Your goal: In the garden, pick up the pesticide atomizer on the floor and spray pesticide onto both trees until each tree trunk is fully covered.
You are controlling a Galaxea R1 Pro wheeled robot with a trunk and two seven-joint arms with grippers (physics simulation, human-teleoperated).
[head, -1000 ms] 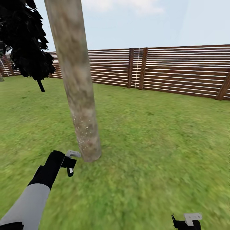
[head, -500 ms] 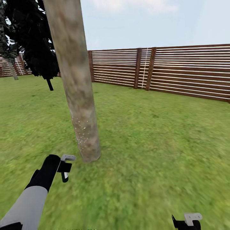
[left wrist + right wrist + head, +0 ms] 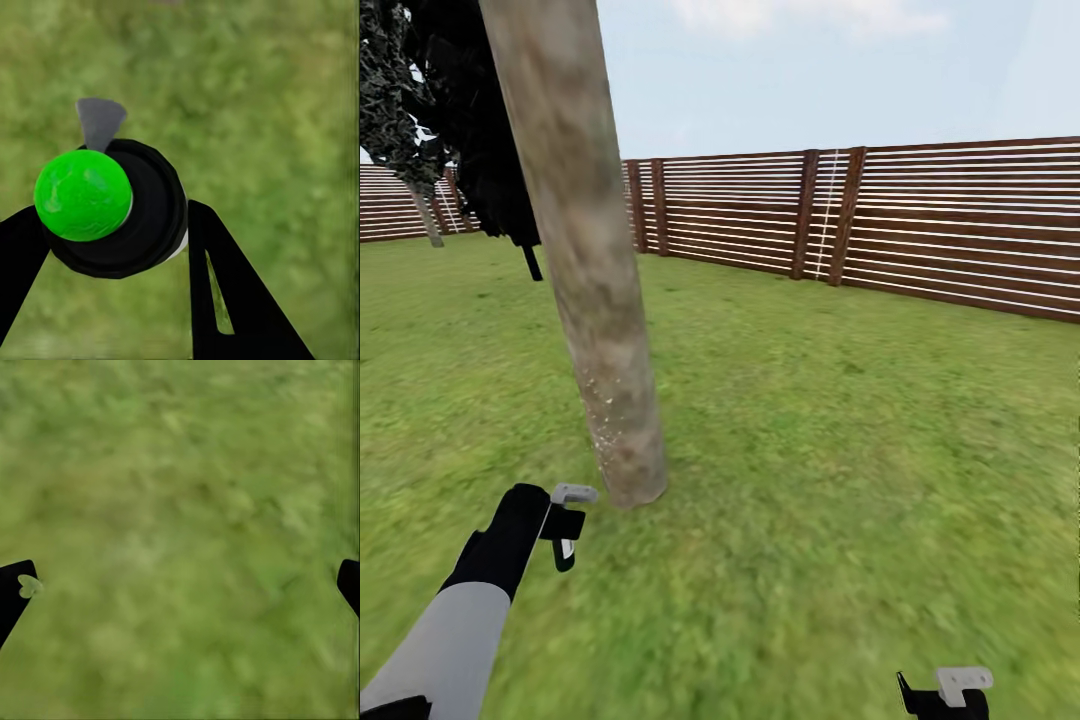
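Sprayer (image 3: 112, 206) with green cap clamped between the fingers of the left gripper (image 3: 112, 247), low over the grass (image 3: 840, 480) just beside the foot of the tree trunk (image 3: 595, 290). White specks of pesticide (image 3: 600, 420) dotted on the trunk's lower part. Right gripper (image 3: 180, 585) spread wide and empty above bare lawn. Slatted wooden fence (image 3: 920, 225) behind, dark tree (image 3: 470, 130) beyond the trunk.
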